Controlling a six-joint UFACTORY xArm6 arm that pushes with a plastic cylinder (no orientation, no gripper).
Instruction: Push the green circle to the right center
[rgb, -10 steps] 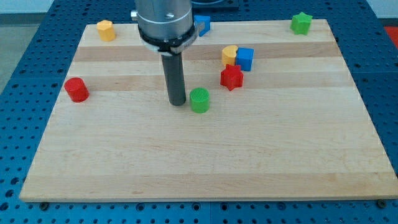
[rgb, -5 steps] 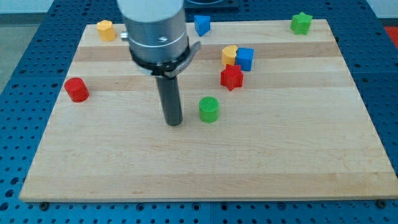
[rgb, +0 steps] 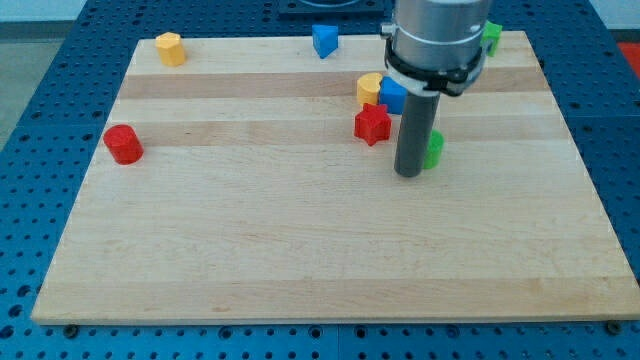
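The green circle (rgb: 434, 150) sits on the wooden board (rgb: 300, 250) right of centre, mostly hidden behind my rod. My tip (rgb: 408, 173) rests on the board touching the circle's left side. The red star (rgb: 372, 125) lies just left of the rod, apart from it.
A yellow block (rgb: 369, 88) and a blue cube (rgb: 391, 95) sit together above the red star. A red cylinder (rgb: 124, 144) is at the left edge. A yellow block (rgb: 170, 48) is top left, a blue triangle (rgb: 323, 40) top centre, a green star (rgb: 491, 36) top right.
My tip has swept from left of centre to the right. The green circle has slid right and slightly up with it, past the red star.
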